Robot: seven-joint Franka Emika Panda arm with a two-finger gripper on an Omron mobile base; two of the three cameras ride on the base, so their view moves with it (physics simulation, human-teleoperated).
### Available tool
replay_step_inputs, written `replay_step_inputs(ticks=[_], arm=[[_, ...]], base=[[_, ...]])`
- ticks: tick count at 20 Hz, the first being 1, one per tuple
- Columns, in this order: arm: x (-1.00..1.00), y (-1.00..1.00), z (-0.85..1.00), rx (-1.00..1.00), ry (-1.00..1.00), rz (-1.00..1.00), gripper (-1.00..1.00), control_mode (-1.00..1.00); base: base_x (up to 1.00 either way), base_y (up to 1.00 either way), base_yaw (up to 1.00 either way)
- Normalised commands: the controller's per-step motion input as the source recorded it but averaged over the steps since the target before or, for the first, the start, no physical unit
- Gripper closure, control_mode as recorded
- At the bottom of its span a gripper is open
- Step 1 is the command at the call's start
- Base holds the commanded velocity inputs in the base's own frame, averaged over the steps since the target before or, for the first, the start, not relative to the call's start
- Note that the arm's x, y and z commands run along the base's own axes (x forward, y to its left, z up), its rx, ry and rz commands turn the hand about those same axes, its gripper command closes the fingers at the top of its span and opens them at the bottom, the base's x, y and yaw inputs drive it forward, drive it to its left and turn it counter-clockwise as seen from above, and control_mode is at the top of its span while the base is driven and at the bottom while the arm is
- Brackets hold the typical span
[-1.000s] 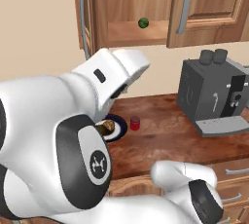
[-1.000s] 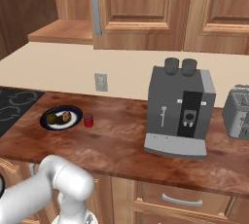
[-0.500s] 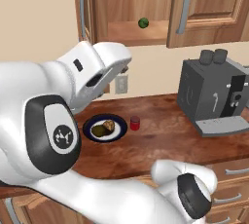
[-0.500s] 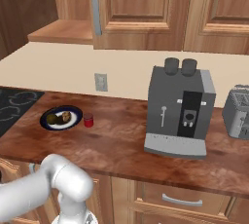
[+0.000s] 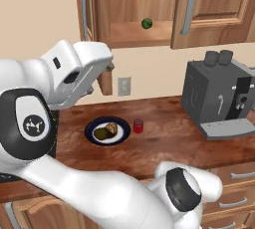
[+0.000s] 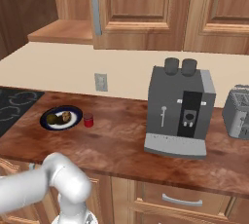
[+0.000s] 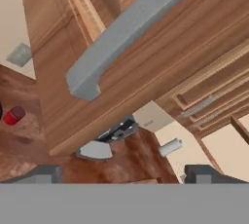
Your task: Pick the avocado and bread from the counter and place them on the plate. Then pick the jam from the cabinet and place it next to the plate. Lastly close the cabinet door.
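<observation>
The plate [image 5: 93, 126] sits on the counter [image 5: 164, 146] with the avocado [image 5: 101, 133] and the bread [image 5: 113, 128] on it. The jam [image 5: 138, 125] stands on the wood just right of the plate, also visible as the jam [image 6: 88, 120] and the jam [image 7: 13, 115]. The cabinet [image 5: 134, 31] is open, and its cabinet door [image 5: 85, 9] swings out at the left. In the hand view my gripper [image 7: 124, 175] is open, close under the cabinet door [image 7: 146, 67] and its silver handle [image 7: 127, 26]. Nothing is between the fingertips [image 7: 46, 173].
A green ball [image 5: 146, 23] lies on the cabinet shelf. A grey coffee machine [image 6: 179, 111] stands on the counter at the right, a toaster [image 6: 238, 112] beyond it. The black stovetop [image 6: 14, 107] lies left of the plate [image 6: 47, 121]. A wall outlet [image 6: 100, 82] is behind.
My hand has swung left and away from above the plate toward the lower edge of the open door, uncovering the plate. The jaws have stayed open.
</observation>
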Motion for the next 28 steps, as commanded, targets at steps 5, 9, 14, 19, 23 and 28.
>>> replay_step_inputs(ticks=[5,9,14,19,23,28], arm=[[0.23,0.09,0.00,0.00,0.24,-0.01,-1.00,-1.00],[0.24,0.31,0.00,0.00,0.23,-0.05,-1.00,-1.00],[0.27,0.51,0.00,-0.02,0.14,-0.10,-1.00,-1.00],[0.17,0.27,0.08,0.00,0.09,-0.08,-1.00,-1.00],[0.04,0.00,0.29,0.00,0.08,-0.06,-1.00,-1.00],[0.11,0.00,0.14,0.00,0.04,-0.08,-1.00,-1.00]], base=[[0.00,0.00,0.00],[0.00,0.00,0.00],[0.00,0.00,0.00],[0.00,0.00,0.00],[0.00,0.00,0.00],[0.00,0.00,0.00]])
